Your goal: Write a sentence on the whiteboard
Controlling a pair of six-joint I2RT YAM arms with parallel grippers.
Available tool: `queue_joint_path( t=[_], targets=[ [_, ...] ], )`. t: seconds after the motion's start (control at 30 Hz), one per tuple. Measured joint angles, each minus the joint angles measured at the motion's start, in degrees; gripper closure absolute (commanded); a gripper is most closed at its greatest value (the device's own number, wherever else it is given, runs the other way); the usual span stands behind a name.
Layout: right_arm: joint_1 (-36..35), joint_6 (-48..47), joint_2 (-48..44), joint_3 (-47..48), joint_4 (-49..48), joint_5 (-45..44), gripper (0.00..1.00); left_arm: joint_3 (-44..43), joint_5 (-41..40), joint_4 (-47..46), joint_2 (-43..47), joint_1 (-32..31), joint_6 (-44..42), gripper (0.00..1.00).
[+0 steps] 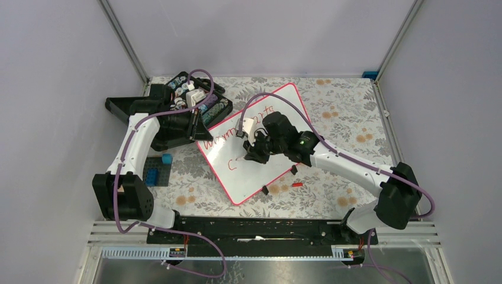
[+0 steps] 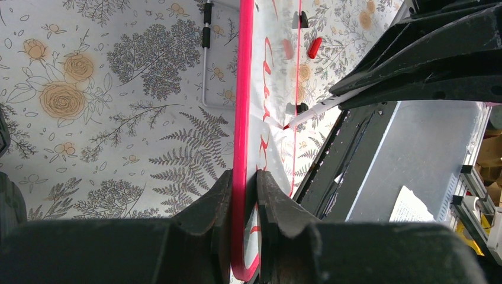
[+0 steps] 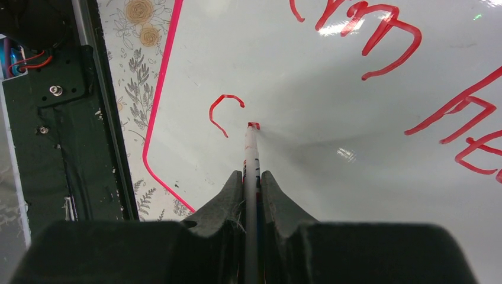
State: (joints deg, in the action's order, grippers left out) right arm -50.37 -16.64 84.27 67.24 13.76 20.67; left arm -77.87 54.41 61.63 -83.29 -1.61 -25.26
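Observation:
The whiteboard (image 1: 251, 180) lies at a slant mid-table, pink-rimmed. Its red sentence reads "Warm" (image 1: 214, 142) and more on one line, with a lone "c" (image 1: 232, 166) below. My left gripper (image 1: 198, 129) is shut on the board's left rim (image 2: 242, 89), one finger on each side, in the left wrist view (image 2: 244, 177). My right gripper (image 1: 253, 151) is shut on a white marker (image 3: 251, 151). Its red tip touches the board (image 3: 308, 94) just right of the "c" (image 3: 224, 112). The marker (image 2: 317, 108) also shows in the left wrist view.
A black open case (image 1: 198, 97) of small items stands at the back left, behind the left arm. Blue blocks (image 1: 157, 172) sit on a dark plate at the left. A red cap (image 1: 298, 184) and two black clips (image 1: 294, 170) lie by the board's near edge.

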Motion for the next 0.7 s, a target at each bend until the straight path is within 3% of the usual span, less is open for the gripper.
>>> queue_joint_path(
  t=[0.7],
  targets=[
    [0.1, -1.4, -1.8, -3.5, 1.0, -0.4, 1.00, 0.0, 0.3, 0.0, -0.3, 0.1, 0.0, 1.00]
  ],
)
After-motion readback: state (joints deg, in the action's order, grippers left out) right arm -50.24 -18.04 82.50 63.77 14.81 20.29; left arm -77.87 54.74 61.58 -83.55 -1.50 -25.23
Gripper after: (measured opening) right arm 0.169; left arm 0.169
